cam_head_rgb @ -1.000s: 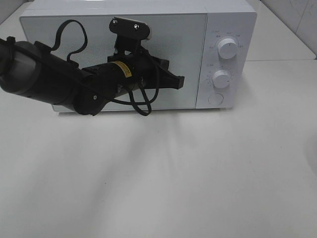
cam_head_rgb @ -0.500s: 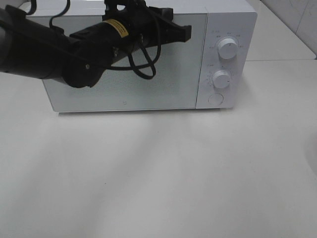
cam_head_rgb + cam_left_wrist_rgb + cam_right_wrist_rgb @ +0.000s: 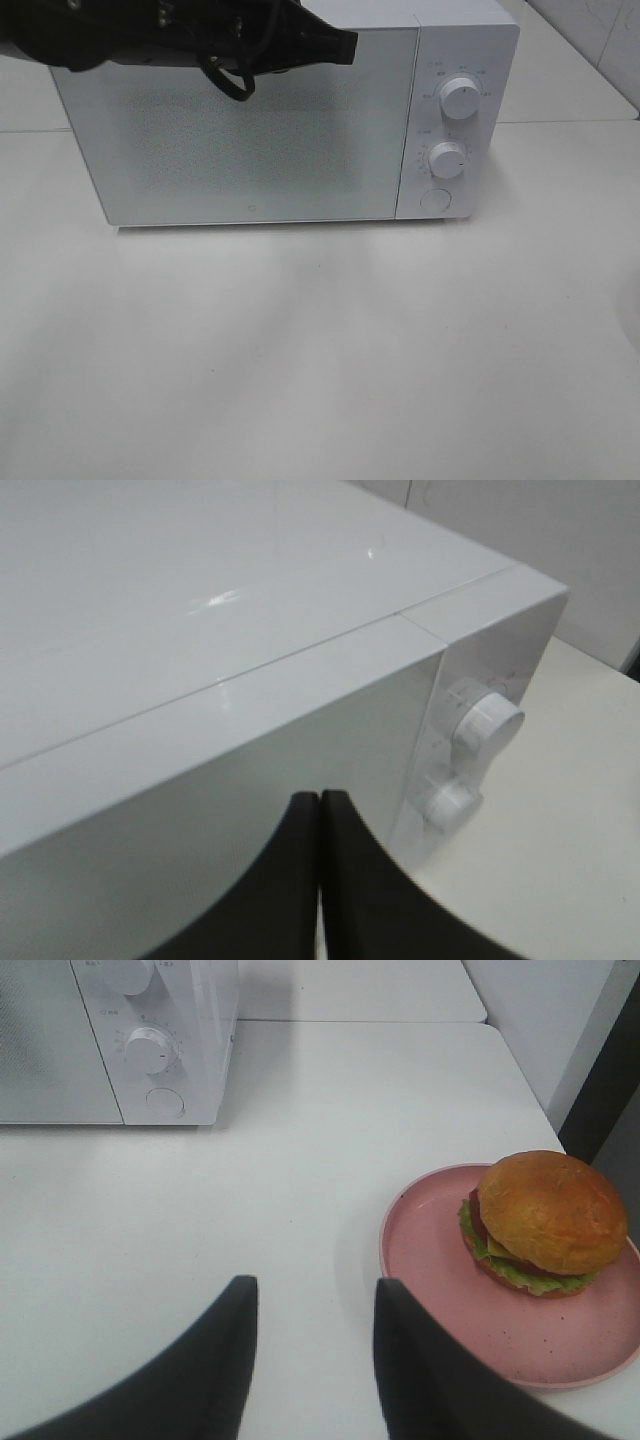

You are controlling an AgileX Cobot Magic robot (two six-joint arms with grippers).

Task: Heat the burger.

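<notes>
The microwave (image 3: 280, 120) is shut, so opening comes first. The left gripper (image 3: 320, 810), clenched empty, hovers by the door's top edge. Beyond the right gripper's (image 3: 312, 1310) parted fingers, the burger (image 3: 545, 1220) waits on its plate (image 3: 440, 1270).

Left hand (image 3: 320, 810) pressed closed; right hand (image 3: 315, 1305) apparently parted.

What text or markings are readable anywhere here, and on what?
None legible.
Microwave control panel: small grey print around the upper dial and lower dial, too small and blurred to read.
Microwave door: tiny mark low at centre, unreadable.
Burger, pink plate: no text.
</notes>
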